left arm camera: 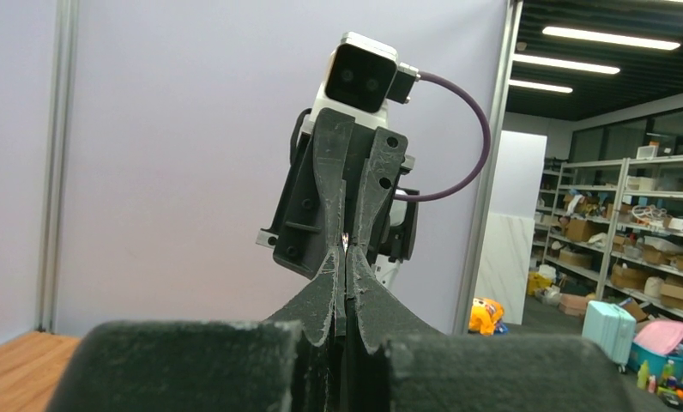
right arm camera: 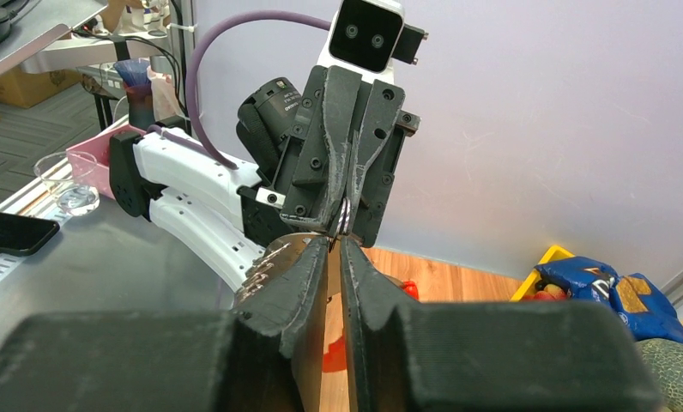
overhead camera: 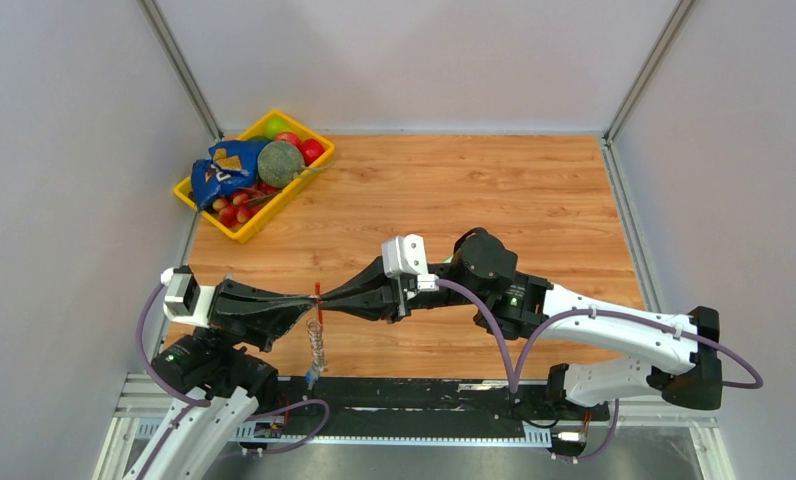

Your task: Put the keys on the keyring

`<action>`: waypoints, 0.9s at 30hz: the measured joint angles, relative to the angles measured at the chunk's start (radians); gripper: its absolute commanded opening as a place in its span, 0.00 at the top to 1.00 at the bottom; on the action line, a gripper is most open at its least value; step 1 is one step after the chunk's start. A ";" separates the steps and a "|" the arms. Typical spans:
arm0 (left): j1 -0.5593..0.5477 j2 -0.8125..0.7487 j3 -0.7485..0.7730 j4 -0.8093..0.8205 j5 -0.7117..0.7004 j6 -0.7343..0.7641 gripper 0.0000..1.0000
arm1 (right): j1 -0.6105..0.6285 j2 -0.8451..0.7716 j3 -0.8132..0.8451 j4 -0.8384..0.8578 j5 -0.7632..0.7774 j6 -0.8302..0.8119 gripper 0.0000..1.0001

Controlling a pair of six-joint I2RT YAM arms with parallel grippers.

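nearest the arm bases, the keyring (overhead camera: pixel 317 340) hung in the air over the near edge of the table (overhead camera: pixel 454 190), its silvery coil trailing down from a red piece at the top. a small blue bit (overhead camera: pixel 311 377) dangled at its lowest end. it might have been the blue-capped key, but it was too small to tell, and no green one showed.

at the top of the coil the left gripper (overhead camera: pixel 309 298) and right gripper (overhead camera: pixel 327 300) met tip to tip. seen from the right wrist, the left one's fingers were pressed together on a silvery turn of the keyring. the right one's were pressed together too, on something tiny at the tips that could not be made out.

the risk lay in that shared pinch. both grips looked thin, on slick metal. if either arm pulled or twisted out of line with the other, the keyring would likely slip free and drop, perhaps onto the black rail (overhead camera: pixel 424 395) below. a swing of the hanging coil could also tug it loose.

far off in the back left corner stood a yellow basket (overhead camera: pixel 209 215), well apart from all this.
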 measured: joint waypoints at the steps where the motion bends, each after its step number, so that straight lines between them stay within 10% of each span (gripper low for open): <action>1: 0.000 0.000 -0.002 0.003 0.000 -0.001 1.00 | 0.001 0.003 0.002 0.000 0.000 0.000 0.85; 15: 0.000 0.003 -0.009 0.032 -0.007 -0.008 0.97 | 0.008 0.013 0.014 -0.003 -0.015 0.000 1.00; 23: 0.000 -0.002 0.027 -0.128 0.013 0.010 0.52 | 0.008 0.003 0.045 -0.121 0.050 0.003 1.00; 27: 0.000 -0.005 0.106 -0.304 0.060 0.047 0.45 | 0.008 -0.014 0.069 -0.217 0.100 0.011 1.00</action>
